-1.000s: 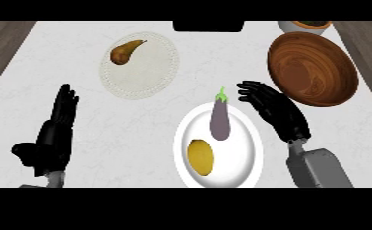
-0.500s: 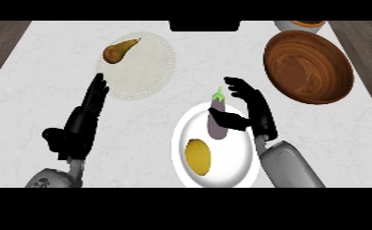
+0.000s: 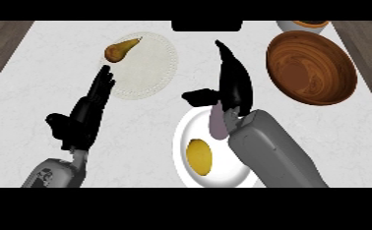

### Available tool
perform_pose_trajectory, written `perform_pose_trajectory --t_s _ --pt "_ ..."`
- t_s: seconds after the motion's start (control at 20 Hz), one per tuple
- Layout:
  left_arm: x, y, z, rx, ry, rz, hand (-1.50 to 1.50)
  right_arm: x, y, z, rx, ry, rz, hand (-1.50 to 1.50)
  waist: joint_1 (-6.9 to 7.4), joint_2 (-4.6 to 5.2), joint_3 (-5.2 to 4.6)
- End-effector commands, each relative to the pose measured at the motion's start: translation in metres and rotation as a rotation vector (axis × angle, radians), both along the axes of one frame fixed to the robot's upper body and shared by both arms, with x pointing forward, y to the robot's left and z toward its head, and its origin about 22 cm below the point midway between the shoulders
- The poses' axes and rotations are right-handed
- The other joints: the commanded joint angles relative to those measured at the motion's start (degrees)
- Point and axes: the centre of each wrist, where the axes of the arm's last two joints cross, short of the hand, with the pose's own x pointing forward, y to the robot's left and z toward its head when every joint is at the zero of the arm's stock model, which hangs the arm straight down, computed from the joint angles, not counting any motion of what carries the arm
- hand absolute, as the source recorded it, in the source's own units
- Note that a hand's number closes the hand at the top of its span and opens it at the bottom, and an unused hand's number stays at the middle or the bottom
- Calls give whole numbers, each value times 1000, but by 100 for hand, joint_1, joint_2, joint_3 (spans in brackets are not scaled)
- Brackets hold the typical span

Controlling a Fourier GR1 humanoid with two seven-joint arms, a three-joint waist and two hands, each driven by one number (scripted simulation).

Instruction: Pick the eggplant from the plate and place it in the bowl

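Head view. Purple elongated eggplant (image 3: 216,124): lying on the white round plate (image 3: 190,126), partly hidden under the right hand (image 3: 234,84), beside a yellow oval fruit (image 3: 199,155). Right hand's fingers straight, thumb out to the side, not yet curled round the eggplant. Left hand (image 3: 85,111): open, resting above the white desk (image 3: 145,116). Brown wooden bowl (image 3: 311,68): well apart, at right. Advice: lower, enclose the eggplant at mid-length before lifting.

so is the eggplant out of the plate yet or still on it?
Still on it. The eggplant lies on the white plate, partly hidden under the right hand; the wooden bowl holds nothing.
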Motion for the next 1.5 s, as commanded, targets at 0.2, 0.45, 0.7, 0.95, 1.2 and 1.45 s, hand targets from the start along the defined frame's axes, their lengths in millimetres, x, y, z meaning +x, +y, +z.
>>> perform_pose_trajectory --t_s 0.2,0.45,0.7,0.95,1.2,1.45 --pt "2 -17 -3 -3 4 -4 0 47 -3 63 -79 224 -58 -150 38 35 9" --pt "1 -13 5 -8 -6 -8 0 56 -2 46 -116 465 -55 -150 42 15 10" --pt "8 -19 1 -20 8 -11 0 58 4 21 -113 601 -48 -150 10 25 10" --pt "2 -9 3 -4 7 5 0 53 -9 16 -116 663 -19 -150 -26 3 12" --pt "4 -21 0 -9 -3 -2 0 43 -21 -4 -62 637 -4 -150 -6 20 13" --pt "1 4 -8 -16 9 1 0 36 -18 25 10 592 -19 -150 1 17 11"
